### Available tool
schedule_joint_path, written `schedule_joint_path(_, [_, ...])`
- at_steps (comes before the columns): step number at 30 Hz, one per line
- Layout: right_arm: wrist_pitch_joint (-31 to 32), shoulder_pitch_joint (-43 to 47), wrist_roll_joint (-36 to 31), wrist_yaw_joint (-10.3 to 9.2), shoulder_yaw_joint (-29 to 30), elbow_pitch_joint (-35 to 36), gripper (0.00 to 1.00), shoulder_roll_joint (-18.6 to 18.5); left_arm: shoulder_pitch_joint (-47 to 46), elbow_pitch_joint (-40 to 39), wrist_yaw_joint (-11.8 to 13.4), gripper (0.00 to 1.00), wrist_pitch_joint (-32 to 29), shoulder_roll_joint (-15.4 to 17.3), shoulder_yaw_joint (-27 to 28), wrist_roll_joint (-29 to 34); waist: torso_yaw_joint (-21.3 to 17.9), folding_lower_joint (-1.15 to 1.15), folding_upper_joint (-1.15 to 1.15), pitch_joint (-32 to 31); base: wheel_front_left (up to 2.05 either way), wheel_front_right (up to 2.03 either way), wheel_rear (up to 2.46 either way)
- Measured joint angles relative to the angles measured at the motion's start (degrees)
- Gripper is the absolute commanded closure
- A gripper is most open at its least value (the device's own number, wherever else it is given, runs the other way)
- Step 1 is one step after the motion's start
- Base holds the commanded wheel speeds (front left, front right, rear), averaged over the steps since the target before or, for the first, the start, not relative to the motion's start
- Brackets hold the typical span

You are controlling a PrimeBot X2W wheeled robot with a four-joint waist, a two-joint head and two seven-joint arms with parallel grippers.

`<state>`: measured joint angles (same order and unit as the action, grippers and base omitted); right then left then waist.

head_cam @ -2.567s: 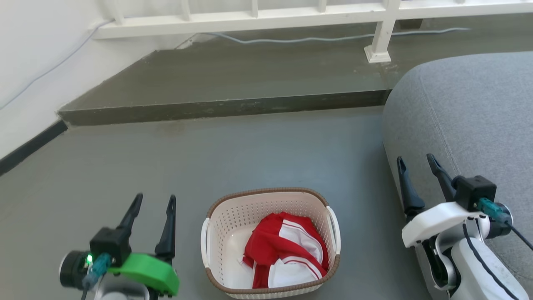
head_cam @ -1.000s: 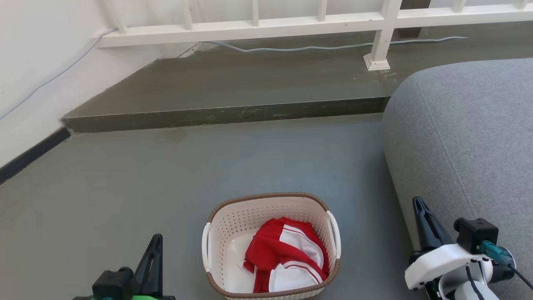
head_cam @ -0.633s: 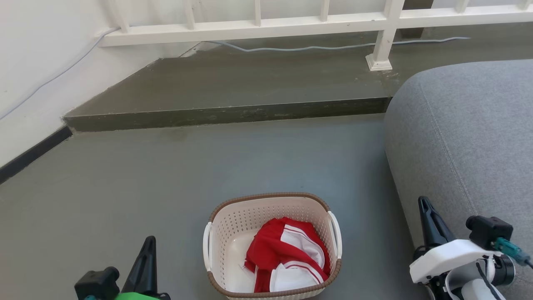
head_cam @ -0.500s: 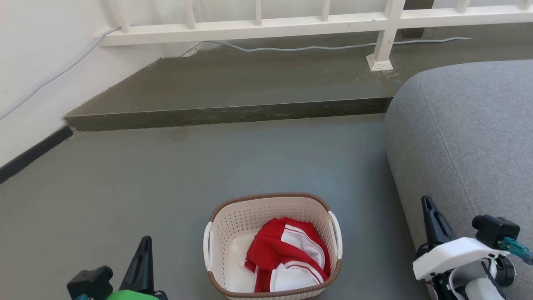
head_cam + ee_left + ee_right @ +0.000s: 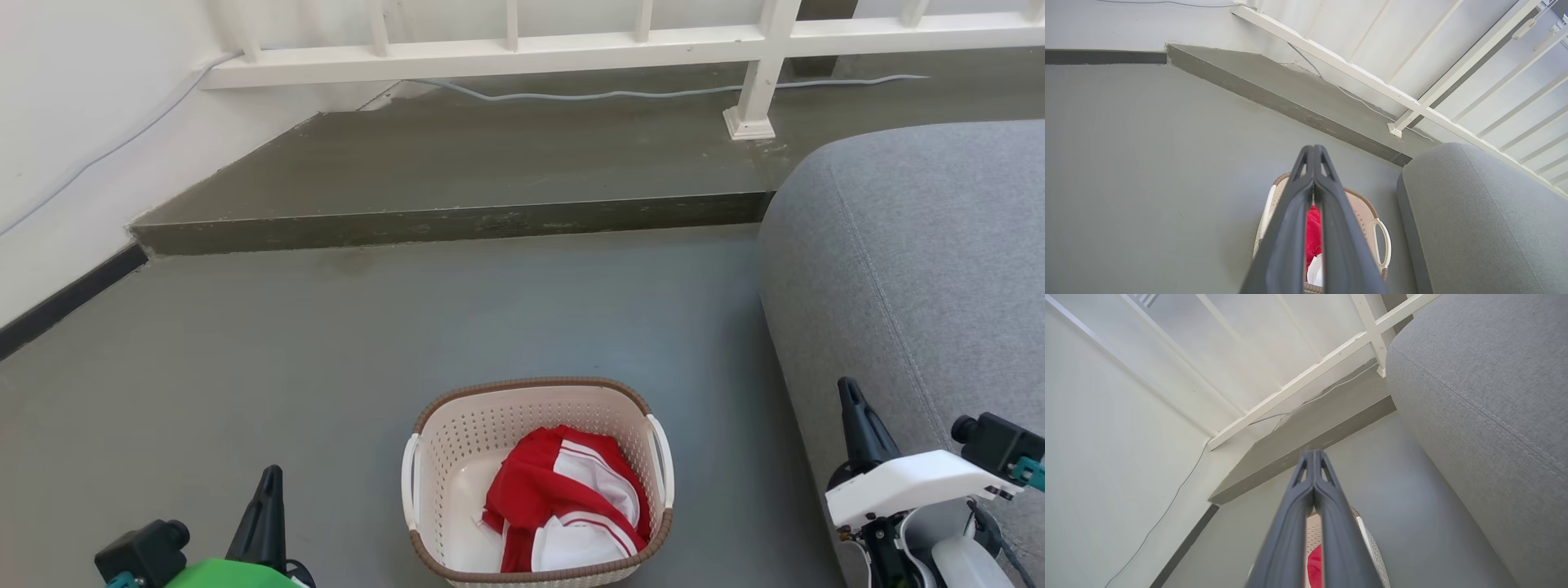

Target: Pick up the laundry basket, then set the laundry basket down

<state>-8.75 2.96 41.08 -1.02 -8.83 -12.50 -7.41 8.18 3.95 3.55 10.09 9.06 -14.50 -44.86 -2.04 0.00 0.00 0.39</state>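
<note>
Grey floor [image 5: 326, 367] under laundry basket [image 5: 522, 411], beside grey sofa [image 5: 914, 261]

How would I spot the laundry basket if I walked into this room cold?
Find the big grey upholstered seat on the right; the laundry basket stands on the grey floor just left of it. It is cream perforated plastic with a brown rim, holding red-and-white clothing.

You face a smooth grey floor [image 5: 326, 343] that rises at a low dark step [image 5: 457, 227] to a raised platform. Along the platform's far edge runs a white barred railing [image 5: 506, 53], with a pale cable [image 5: 588, 95] trailing under it. A white wall [image 5: 57, 122] with black skirting [image 5: 65, 300] stands on your left, a grey fabric sofa [image 5: 914, 261] on your right.
</note>
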Motion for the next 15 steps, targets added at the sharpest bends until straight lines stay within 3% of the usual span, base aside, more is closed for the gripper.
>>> schedule_joint_path(15, [2.8,-1.3,11.5,1.53,3.1,-0.4,1.00,0.3,-2.2,1.8,-1.7,1.00,-2.7,-0.5,3.1,-11.3,0.4,0.00,0.00,0.0,0.00,0.00,0.00])
